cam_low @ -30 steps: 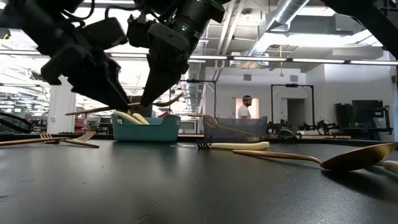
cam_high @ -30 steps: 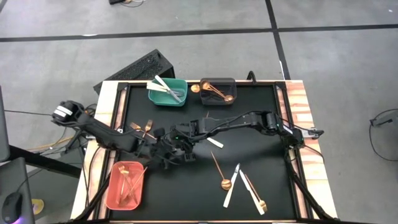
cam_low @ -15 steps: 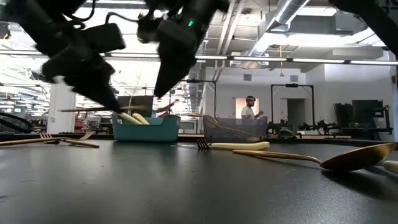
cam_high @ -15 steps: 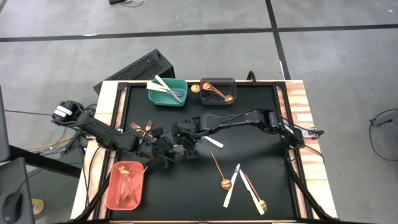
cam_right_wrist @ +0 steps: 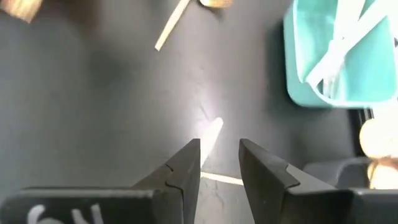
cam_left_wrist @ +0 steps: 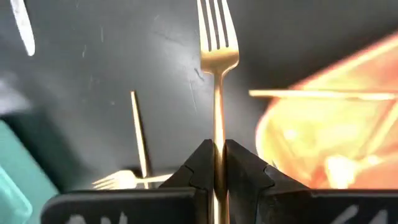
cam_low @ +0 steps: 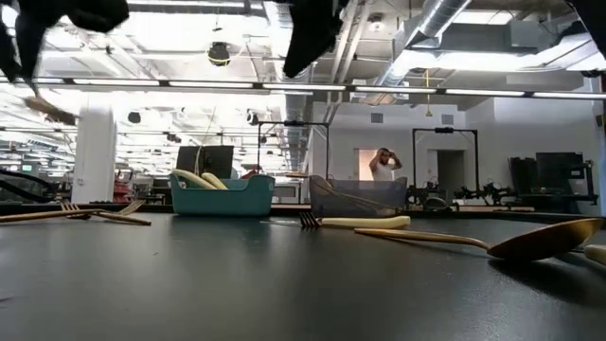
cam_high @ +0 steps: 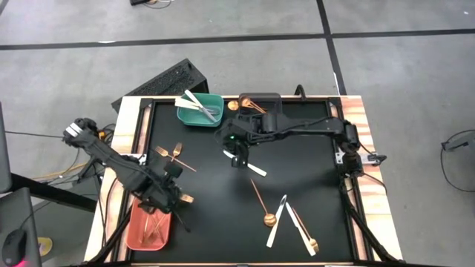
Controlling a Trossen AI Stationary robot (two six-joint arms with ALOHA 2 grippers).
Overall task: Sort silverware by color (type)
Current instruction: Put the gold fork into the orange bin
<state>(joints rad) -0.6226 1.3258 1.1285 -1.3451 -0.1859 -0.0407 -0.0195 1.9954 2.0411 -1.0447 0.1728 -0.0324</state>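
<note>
My left gripper hangs above the table at the salmon bin's far right corner, shut on a gold fork. My right gripper is raised over the table's middle, nearer the far edge, open and with nothing between its fingers. A white knife lies flat on the table just below it. The teal bin holds white knives and the dark grey bin holds gold spoons. The salmon bin holds several gold pieces. My left gripper pinches the gold fork's handle between its two fingers. The fingers come from above, pointing down, and the fork runs along them. Its tines reach past the fingertips toward the table. The fork is lifted clear of the table.
Two gold forks lie on the table left of the middle. A gold spoon and two white knives lie near the front right. A person stands far off in the room behind.
Both grippers stood together at the table's middle. My left gripper has risen and swung toward the near left, to the salmon bin, turning to point down and carrying the gold fork along. My right gripper has risen and drawn back toward the far edge.
</note>
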